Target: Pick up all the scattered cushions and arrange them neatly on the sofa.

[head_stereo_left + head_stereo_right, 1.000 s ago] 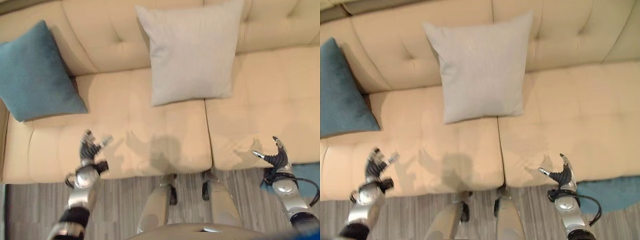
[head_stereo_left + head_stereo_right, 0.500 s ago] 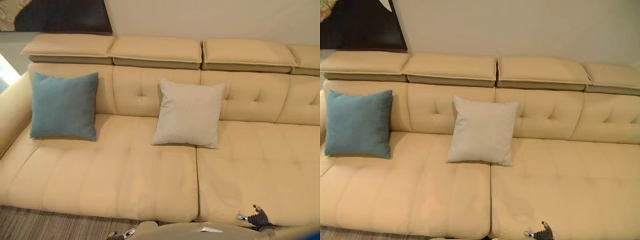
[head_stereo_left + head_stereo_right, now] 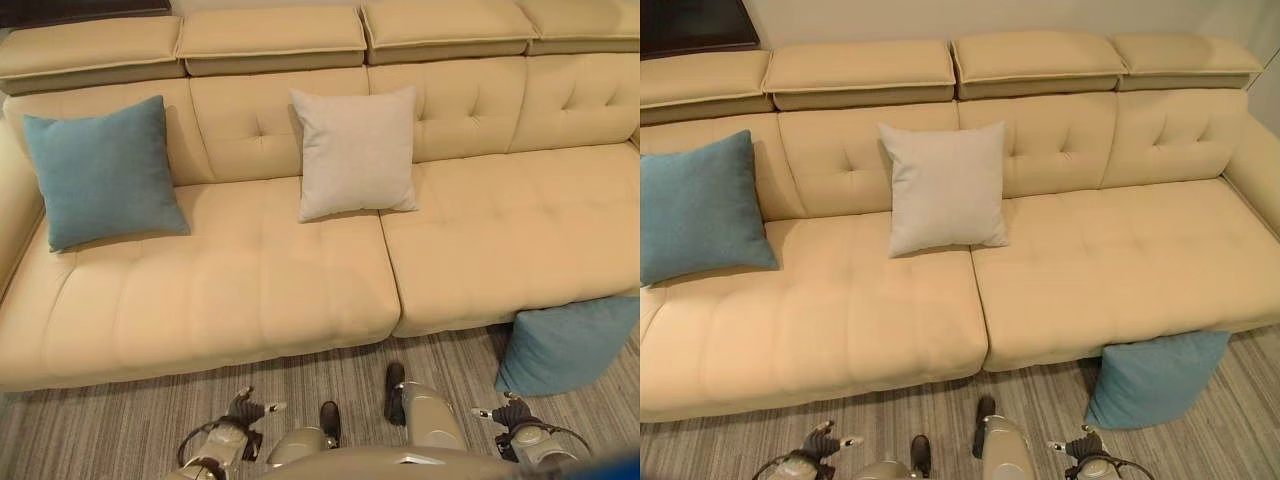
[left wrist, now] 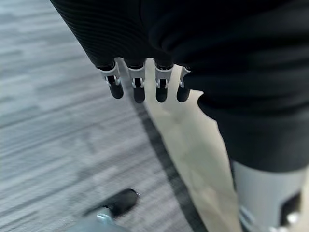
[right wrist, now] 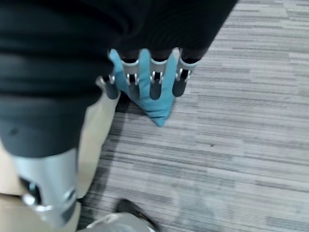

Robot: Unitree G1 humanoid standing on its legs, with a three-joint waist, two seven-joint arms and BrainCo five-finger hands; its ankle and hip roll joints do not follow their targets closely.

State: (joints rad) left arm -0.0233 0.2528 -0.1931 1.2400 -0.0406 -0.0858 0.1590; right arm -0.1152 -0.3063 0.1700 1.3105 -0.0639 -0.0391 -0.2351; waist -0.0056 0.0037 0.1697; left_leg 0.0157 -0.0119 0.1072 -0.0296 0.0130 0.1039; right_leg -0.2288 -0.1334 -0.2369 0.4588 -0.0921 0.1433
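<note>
While two cushions, a teal cushion [image 3: 103, 170] at ten o'clock and a grey cushion [image 3: 355, 152] at twelve, already lean on the sofa [image 3: 500, 230], we judge one floor cushion [image 3: 565, 343] at four o'clock remains, our left hand [image 4: 145, 84] and right hand [image 5: 145, 79] hanging relaxed and empty.

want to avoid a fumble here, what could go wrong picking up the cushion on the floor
The blue floor cushion leans against the sofa front, so a push could wedge it tighter or tip it flat. Both the right hand and left hand hang low and empty, well short of it; bending further forward may strain balance.
</note>
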